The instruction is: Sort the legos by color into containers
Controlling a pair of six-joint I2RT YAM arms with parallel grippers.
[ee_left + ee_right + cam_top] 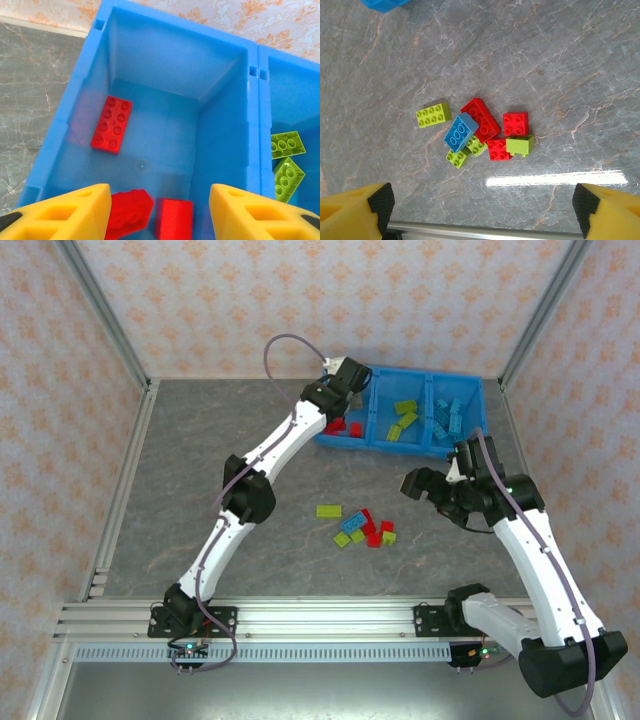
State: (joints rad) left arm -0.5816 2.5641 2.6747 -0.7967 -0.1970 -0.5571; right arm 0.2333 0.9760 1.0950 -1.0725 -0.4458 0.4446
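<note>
Now, red legos (111,123) in left compartment (150,55), green legos (405,408) middle, blue legos (447,418) right.

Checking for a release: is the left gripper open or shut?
Open: the left gripper hangs over the bin, its yellow fingers wide apart.

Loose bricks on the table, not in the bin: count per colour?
Red bricks: 3
Yellow-green bricks: 4
Light blue brick: 1
Total: 8
</note>
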